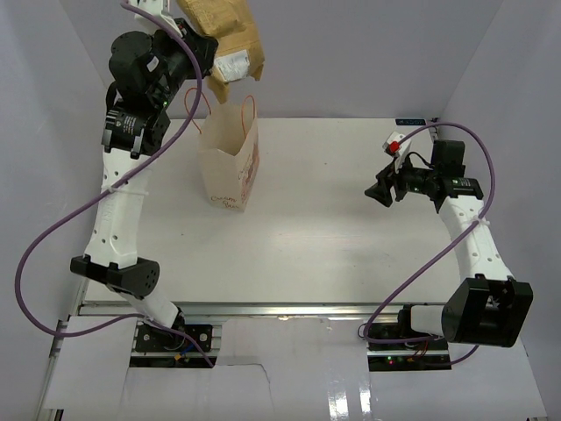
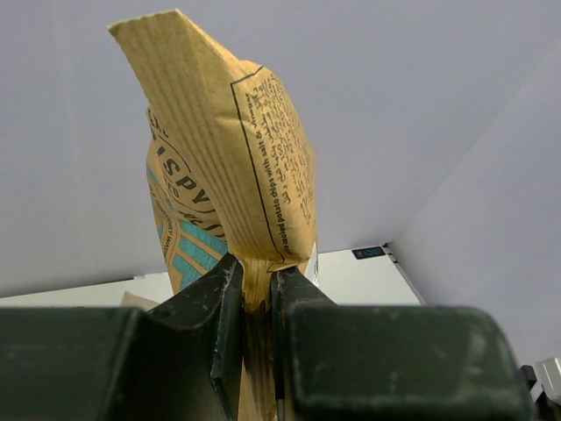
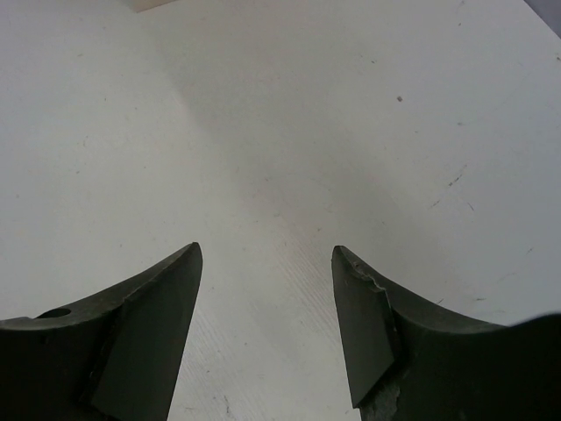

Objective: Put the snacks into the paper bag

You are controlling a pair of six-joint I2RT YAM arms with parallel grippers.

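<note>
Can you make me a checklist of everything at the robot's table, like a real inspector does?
Surface: white table, a few tiny marks.
Job's things: paper bag stands upright and open at the back left; brown pouch is held up in the air above the bag; no small packets in view; what is inside the bag cannot be told.
Clutter: nothing seen.
Grippers: left gripper shut on the pouch's edge; right gripper open and empty, over the table.
Cables: purple cables loop off both arms.
Surroundings: plain white walls.
</note>
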